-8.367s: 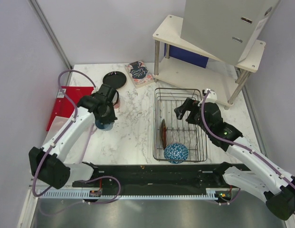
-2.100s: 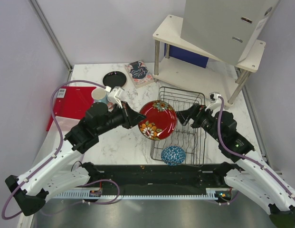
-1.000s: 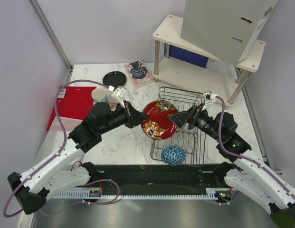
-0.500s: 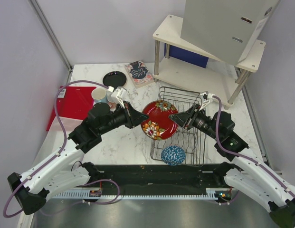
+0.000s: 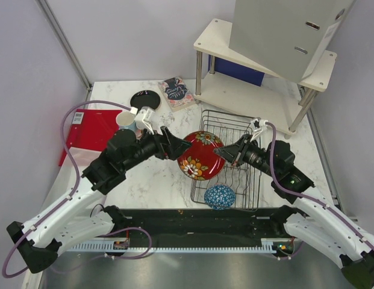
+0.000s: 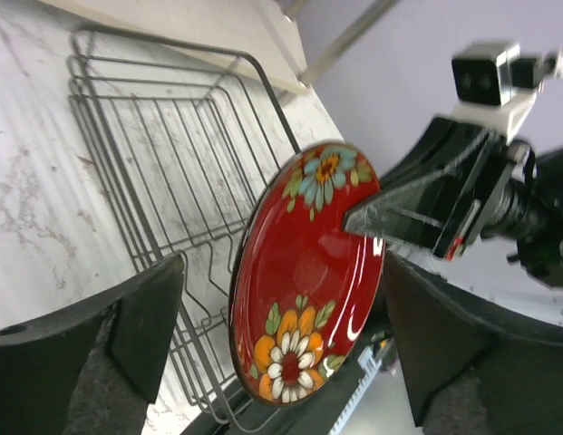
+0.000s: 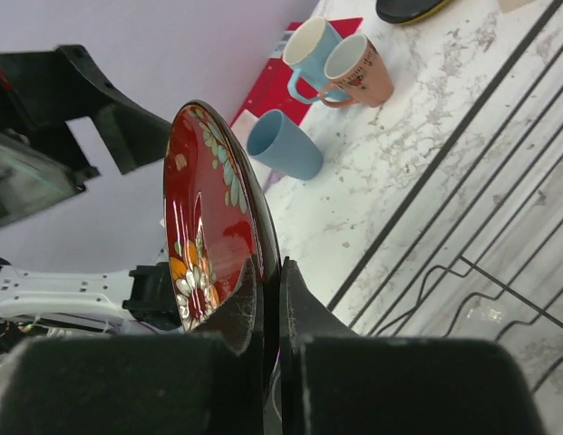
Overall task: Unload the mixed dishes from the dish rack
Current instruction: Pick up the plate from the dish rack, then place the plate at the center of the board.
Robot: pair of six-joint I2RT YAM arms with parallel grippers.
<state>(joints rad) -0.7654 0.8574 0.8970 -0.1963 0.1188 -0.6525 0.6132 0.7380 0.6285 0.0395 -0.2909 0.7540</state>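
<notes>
Since half a second ago the left gripper (image 5: 175,146) has let go of the red flowered plate (image 6: 304,272) and drawn back a little toward 9 o'clock. The plate still shows its face to the overhead camera. The right gripper (image 7: 267,276) is clamped on the plate's rim, one finger on each face, and holds it at its 3 o'clock edge. The left gripper's fingers (image 6: 140,313) are spread wide to either side of the plate. In the left wrist view the painted face looks straight at them (orange flowers low, a blue one high).

The plate is held tilted over the 9 o'clock rim of the dish rack (image 5: 229,120). At the rack's 6 o'clock end sits the blue-and-white patterned bowl (image 5: 220,196).

Out on the marble surface (image 5: 162,180), toward 9 to 10 o'clock of the plate, a light-blue cup (image 7: 310,53) and the salmon-pink mug (image 7: 358,68) stand side by side. A second light-blue cup (image 7: 286,145) stands a little apart from them. The three are by the edge of a red mat (image 5: 93,129). The black plate (image 5: 144,99) lies at 11 o'clock, with a patterned booklet (image 5: 176,91) just beside it. The white shelf (image 5: 259,90) stands at 12 to 1 o'clock behind the rack.
</notes>
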